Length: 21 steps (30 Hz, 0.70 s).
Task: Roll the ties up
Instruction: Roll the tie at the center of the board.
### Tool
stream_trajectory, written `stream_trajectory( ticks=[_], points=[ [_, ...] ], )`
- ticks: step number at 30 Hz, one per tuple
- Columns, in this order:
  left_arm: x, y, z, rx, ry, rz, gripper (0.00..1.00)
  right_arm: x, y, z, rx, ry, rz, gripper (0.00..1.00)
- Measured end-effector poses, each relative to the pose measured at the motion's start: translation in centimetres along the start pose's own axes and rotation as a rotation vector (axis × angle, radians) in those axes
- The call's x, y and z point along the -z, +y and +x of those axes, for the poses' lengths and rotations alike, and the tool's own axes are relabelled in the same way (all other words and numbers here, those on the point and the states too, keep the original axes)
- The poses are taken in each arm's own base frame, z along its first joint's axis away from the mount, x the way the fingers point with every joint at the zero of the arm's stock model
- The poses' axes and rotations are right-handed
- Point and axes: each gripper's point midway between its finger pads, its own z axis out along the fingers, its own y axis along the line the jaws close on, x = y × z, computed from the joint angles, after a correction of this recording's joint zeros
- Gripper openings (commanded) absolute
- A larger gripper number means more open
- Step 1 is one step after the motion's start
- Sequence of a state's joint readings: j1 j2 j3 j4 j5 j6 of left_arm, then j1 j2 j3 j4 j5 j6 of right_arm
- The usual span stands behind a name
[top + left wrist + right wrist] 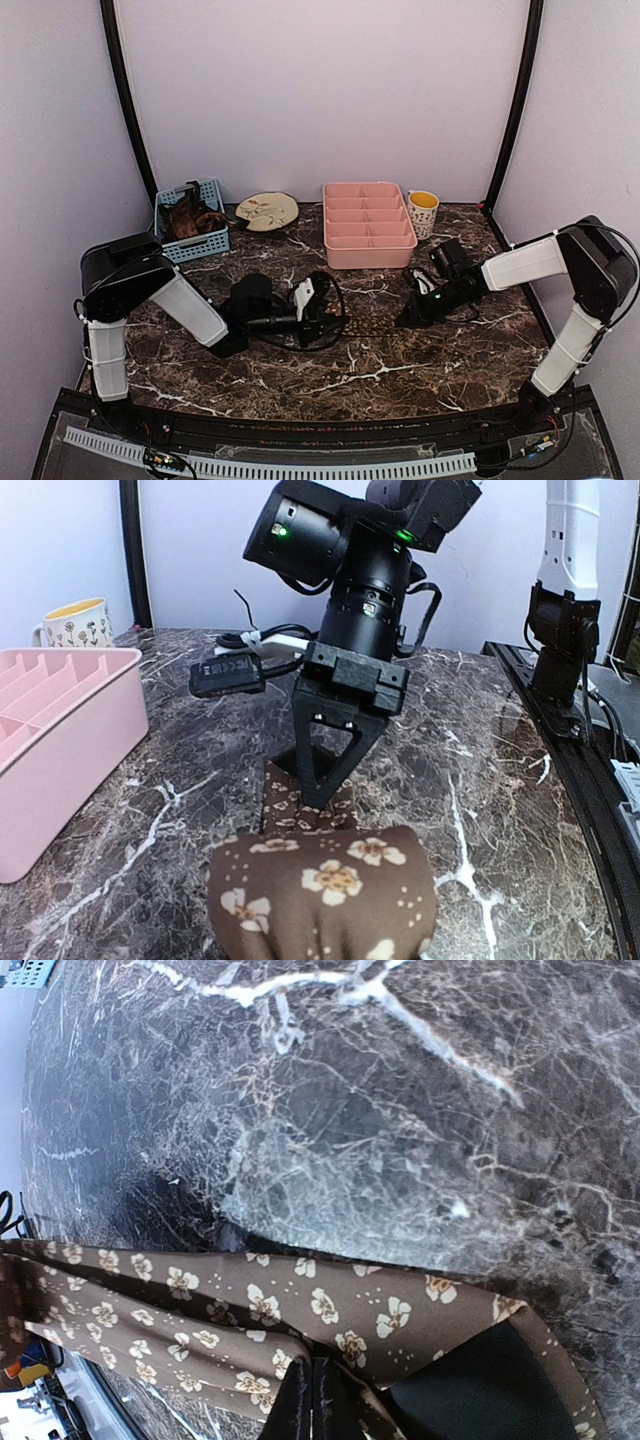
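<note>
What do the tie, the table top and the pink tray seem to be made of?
The tie: probably woven fabric, matte brown with a cream flower print; it creases softly.
The table top: marble or a marble-look laminate, glossy, dark with white veins.
The pink tray: likely moulded plastic, smooth, even colour, rounded walls.

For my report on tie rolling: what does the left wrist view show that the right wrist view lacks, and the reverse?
Only the left wrist view: the pink plastic divided tray, the cream flowered mug, the rolled end of the brown flowered fabric tie, the black body of the right gripper. Only the right wrist view: the tie's black lining, a corner of the blue plastic basket. Both: the tie's flat stretch, the gripper's closed tips on it, the dark marble table.
</note>
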State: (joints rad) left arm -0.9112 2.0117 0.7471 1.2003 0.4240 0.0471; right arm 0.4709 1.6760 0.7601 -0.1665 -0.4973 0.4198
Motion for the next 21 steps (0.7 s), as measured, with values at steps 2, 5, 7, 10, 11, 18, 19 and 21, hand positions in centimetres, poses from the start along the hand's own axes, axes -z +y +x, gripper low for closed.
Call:
stream_trajectory(
  ticks=[2,5,7,10,11,18,19,21],
  points=[
    [0.1,0.5,-0.7,0.003,-0.006,-0.029,0.17,0.0,0.1,0.0,0.005,-0.004,-0.004,0.0],
    [0.2,1.0,0.2,0.01,0.03,-0.055,0.17,-0.1,0.1,0.0,0.01,-0.008,-0.007,0.0],
    [0.4,1.2,1.2,0.005,0.066,-0.05,0.17,-0.1,0.1,0.0,0.013,-0.01,-0.009,0.0],
    [0.6,1.0,3.3,-0.015,0.131,-0.028,0.17,0.0,0.1,0.1,0.018,-0.013,-0.013,0.0],
    [0.6,0.9,3.9,-0.021,0.151,-0.022,0.17,0.0,0.2,0.2,0.02,-0.012,-0.015,0.0],
    [0.1,0.5,6.9,-0.092,0.27,0.042,0.18,0.0,0.4,0.5,0.033,0.007,-0.02,0.15],
    [0.0,0.5,6.9,-0.102,0.276,0.047,0.19,0.1,0.4,0.5,0.034,0.012,-0.018,0.25],
    [0.0,0.5,7.1,-0.122,0.287,0.058,0.19,0.4,0.5,0.4,0.028,0.012,-0.012,0.38]
  ],
)
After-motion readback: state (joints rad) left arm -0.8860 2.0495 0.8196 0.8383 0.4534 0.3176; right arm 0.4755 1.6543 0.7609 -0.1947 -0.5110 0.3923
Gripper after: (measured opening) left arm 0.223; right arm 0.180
